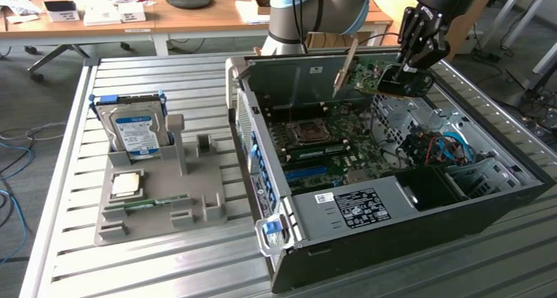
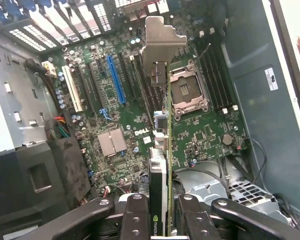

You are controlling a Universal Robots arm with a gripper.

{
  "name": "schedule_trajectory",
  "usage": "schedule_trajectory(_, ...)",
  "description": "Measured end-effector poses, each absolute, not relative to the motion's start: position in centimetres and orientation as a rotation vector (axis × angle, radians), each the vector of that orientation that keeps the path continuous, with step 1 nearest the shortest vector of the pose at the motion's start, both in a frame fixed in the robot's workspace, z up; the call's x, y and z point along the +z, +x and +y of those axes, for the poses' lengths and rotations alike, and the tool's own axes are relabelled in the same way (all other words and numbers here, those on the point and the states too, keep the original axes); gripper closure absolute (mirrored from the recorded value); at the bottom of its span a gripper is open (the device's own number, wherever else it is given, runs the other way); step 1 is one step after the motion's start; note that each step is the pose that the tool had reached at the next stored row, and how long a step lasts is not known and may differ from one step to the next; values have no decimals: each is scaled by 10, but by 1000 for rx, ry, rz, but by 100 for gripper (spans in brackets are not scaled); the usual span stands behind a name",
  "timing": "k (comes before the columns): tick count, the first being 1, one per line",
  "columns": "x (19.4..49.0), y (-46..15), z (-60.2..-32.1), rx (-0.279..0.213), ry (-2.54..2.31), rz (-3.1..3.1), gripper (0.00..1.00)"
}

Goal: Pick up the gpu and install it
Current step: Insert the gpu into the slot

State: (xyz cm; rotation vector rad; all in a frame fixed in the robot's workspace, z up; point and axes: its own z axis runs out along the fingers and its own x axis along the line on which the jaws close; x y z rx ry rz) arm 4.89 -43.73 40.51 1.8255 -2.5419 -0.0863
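The gpu [image 1: 370, 73] is a green card with a dark cooler and a silvery end bracket [image 1: 345, 70]. It hangs in the air above the far side of the open computer case [image 1: 392, 246], with my gripper [image 1: 407, 73] shut on it. In the wrist view the gpu [image 2: 166, 165] shows edge-on between my black fingers [image 2: 135, 220], its bracket [image 2: 157, 45] pointing away toward the case's rear slots. Below it lies the motherboard [image 2: 205, 135] with a blue expansion slot [image 2: 116, 80] and the processor socket [image 2: 187, 92].
In the exterior view's left, a grey holder tray [image 1: 195, 210] carries a hard drive [image 1: 135, 128], a processor chip [image 1: 126, 184] and a memory stick [image 1: 148, 203]. The case holds a power supply [image 1: 357, 207] and drive cages [image 1: 474, 174] with blue cables. Desks stand behind.
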Motion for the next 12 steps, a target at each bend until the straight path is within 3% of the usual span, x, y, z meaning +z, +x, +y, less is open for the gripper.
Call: schedule_trajectory(12, 405, 49, -437, -85, 1924, -2465, 73)
